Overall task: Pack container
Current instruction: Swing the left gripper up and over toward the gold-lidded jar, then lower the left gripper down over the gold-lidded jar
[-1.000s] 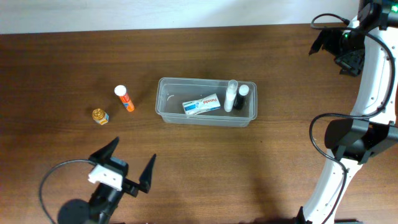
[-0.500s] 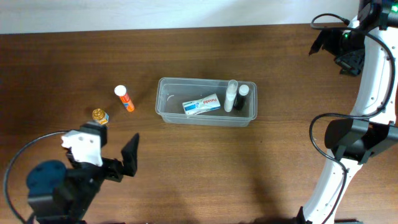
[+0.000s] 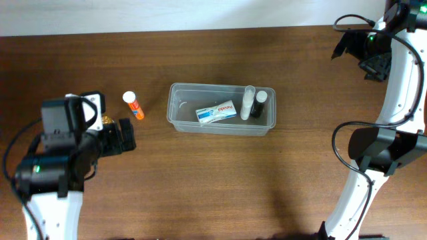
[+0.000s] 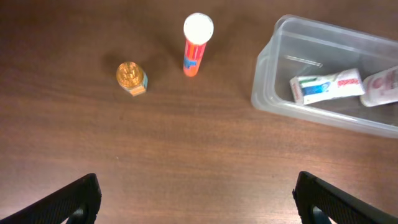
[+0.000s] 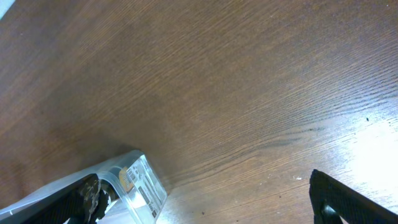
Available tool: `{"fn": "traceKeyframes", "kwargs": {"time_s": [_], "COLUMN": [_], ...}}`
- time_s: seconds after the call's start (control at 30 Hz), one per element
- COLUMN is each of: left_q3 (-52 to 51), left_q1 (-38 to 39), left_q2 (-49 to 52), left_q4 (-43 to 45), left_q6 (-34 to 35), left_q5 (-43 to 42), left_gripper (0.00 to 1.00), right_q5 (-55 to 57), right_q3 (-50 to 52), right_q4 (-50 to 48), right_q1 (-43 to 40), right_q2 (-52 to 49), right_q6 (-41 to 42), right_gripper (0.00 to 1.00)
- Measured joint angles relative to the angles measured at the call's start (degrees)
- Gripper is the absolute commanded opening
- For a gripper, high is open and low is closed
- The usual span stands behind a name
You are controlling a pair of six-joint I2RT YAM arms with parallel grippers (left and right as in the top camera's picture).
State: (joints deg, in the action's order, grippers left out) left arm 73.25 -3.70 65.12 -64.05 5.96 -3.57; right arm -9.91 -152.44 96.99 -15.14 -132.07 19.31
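The clear plastic container [image 3: 172,110] stands mid-table and holds a white and blue box [image 3: 217,112], a clear bottle [image 3: 247,103] and a black bottle [image 3: 259,103] with a white cap. An orange tube with a white cap [image 3: 133,105] and a small gold-lidded jar [image 3: 106,122] lie to its left. My left gripper [image 3: 122,135] is open and empty, just below the jar. In the left wrist view its fingers [image 4: 199,202] are spread wide, with the tube [image 4: 196,45], jar [image 4: 131,77] and container [image 4: 266,84] ahead. My right gripper [image 3: 362,52] is open and empty, far right at the back.
The right wrist view shows its fingers [image 5: 205,205] above bare wood, with a labelled corner of the container [image 5: 138,180] at lower left. The right arm's base [image 3: 377,150] stands at the table's right side. The table's back edge meets a white wall.
My left arm has swung from the front edge up and to the left, and its gripper now sits just below the gold-lidded jar. The right arm and the objects have not moved.
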Motion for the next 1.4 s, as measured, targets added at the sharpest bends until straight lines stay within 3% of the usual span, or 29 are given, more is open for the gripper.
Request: {"fn": "traceKeyframes", "kwargs": {"time_s": [0.4,0.9,1.2,1.4], "left_q3": [0.0,0.1,0.2,5.4], "left_q1": [-11.7,-12.2,-12.2,-12.2], "left_q2": [9.6,25.8,26.8,27.0], "left_q4": [-0.2,4.2,9.6,4.6], "left_q6": [8.5,8.9,10.4,12.0], "left_q5": [0.6,-0.6,5.2,5.9], "left_gripper": [1.00,1.00,0.99,0.99], "right_q5": [0.0,0.0,0.0,0.0], "right_q3": [0.0,0.0,0.0,0.0], "right_q4": [0.0,0.0,0.0,0.0], "right_q1": [0.0,0.0,0.0,0.0], "right_q2": [0.0,0.0,0.0,0.0], "right_q6": [0.0,0.0,0.0,0.0], "right_gripper": [0.98,0.98,0.98,0.98]}}
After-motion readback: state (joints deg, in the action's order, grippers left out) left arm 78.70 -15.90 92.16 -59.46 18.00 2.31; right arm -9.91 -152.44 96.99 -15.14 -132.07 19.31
